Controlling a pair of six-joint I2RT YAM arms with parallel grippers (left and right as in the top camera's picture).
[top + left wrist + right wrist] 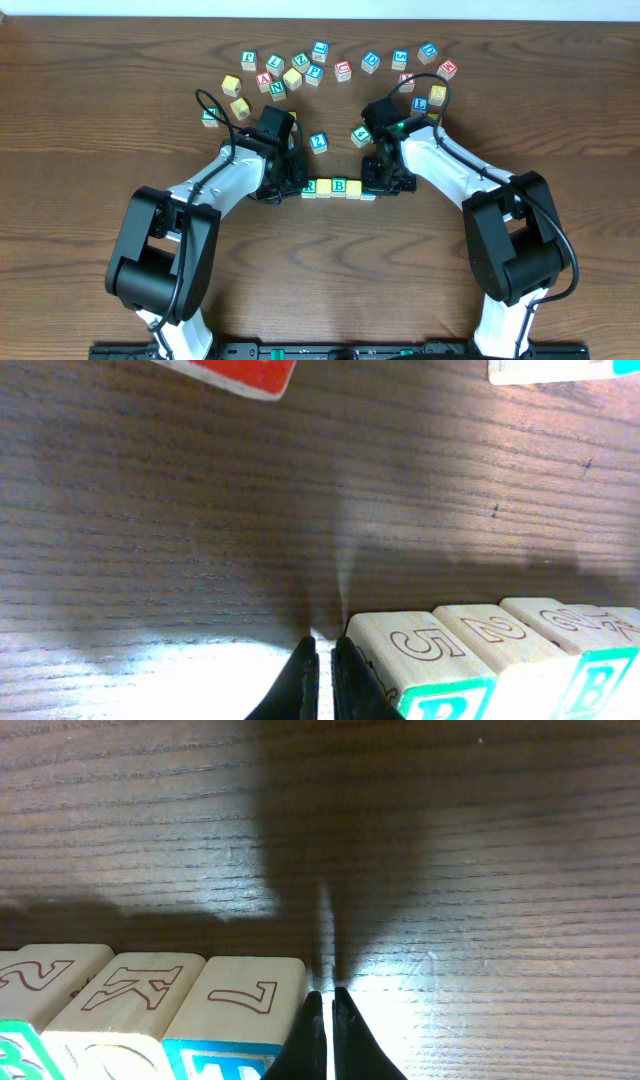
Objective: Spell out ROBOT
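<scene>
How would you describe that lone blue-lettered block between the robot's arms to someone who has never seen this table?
Find the short row of blocks at mid-table, between the left arm and right arm. Just past it, toward the scattered pile, one blue-lettered block sits alone on bare wood. Its nearest neighbour, a green-lettered block, hugs the right arm instead.

Hidden and cropped
Row (338,186) ends under left gripper (292,186) and right gripper (380,185) — red block (235,372) cropped; pile (293,78) letters mostly illegible.
</scene>
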